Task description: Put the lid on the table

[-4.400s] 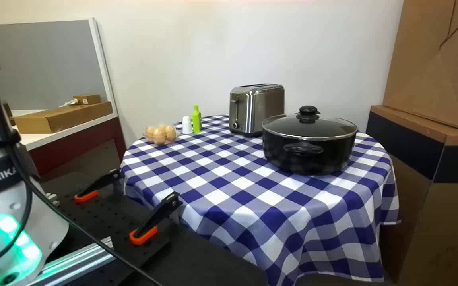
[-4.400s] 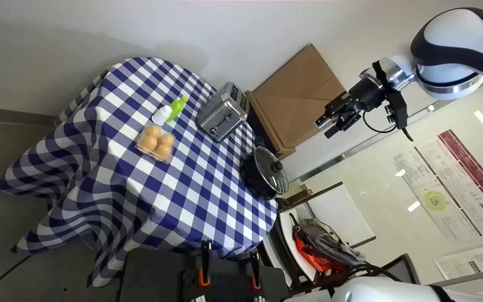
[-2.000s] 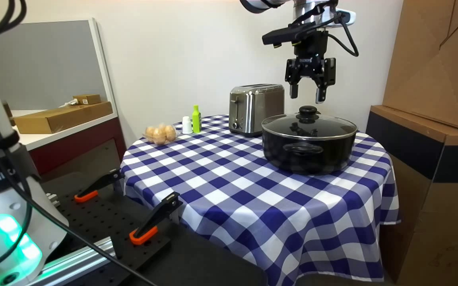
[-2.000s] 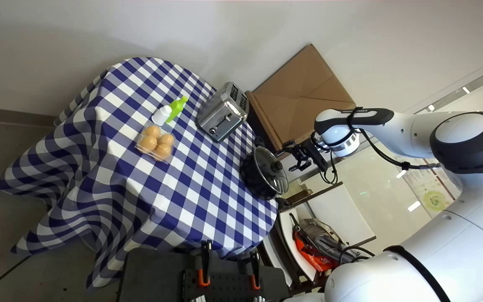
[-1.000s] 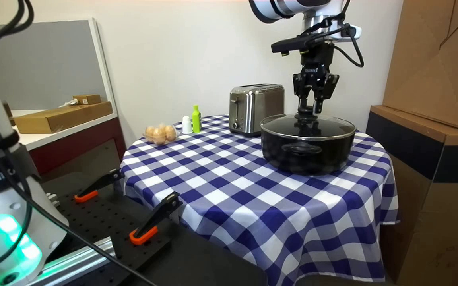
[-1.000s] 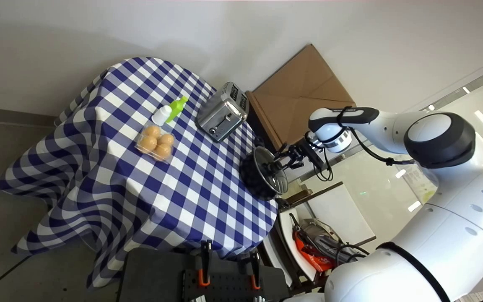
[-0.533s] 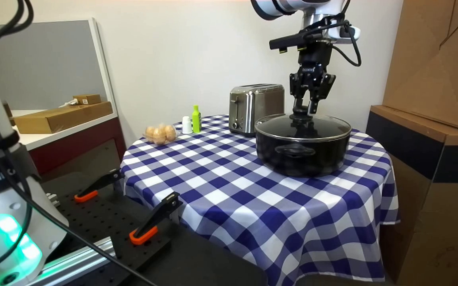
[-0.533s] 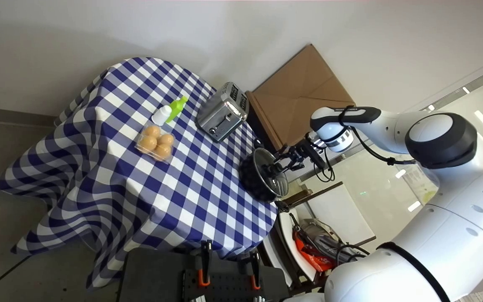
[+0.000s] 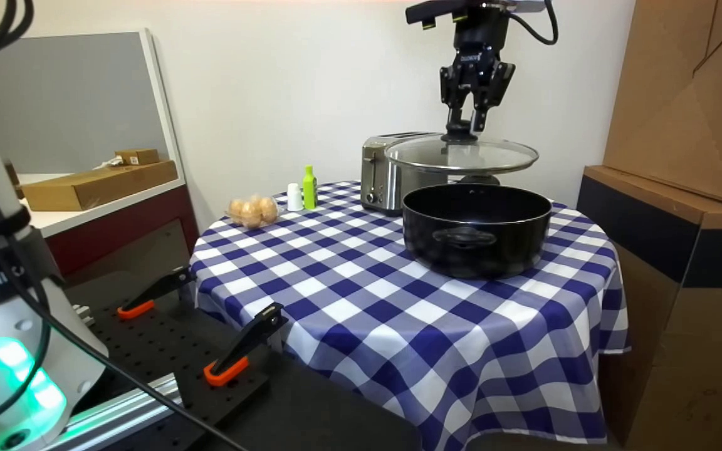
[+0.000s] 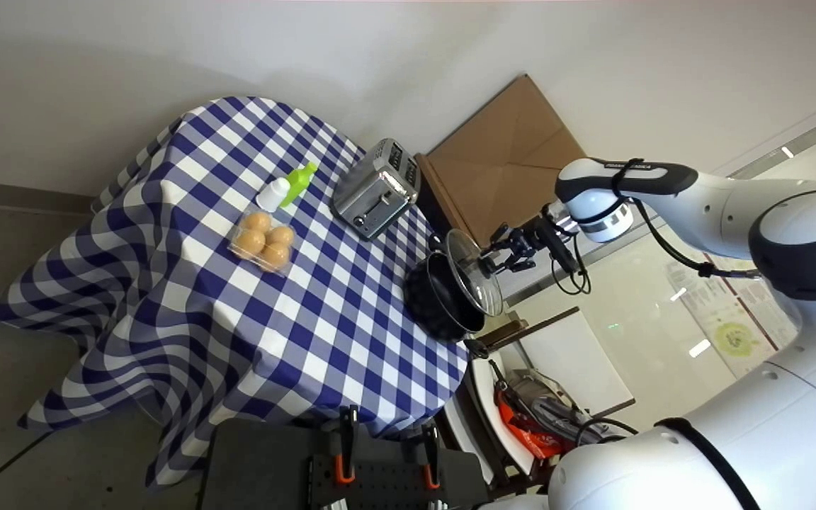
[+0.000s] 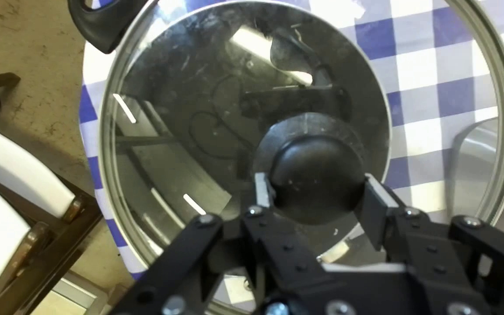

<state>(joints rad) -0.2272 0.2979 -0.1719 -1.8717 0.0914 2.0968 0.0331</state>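
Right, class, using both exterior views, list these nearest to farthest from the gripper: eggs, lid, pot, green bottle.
1. Lid: held by the gripper.
2. Pot: beneath the lid.
3. Green bottle: past the toaster.
4. Eggs: across the table from the pot.

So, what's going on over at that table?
A robot arm is holding a glass lid by its black knob, the tool closed on it. The lid hangs in the air above the uncovered black pot, which stands on the checkered table near a toaster. The lid isn't down on the table yet.
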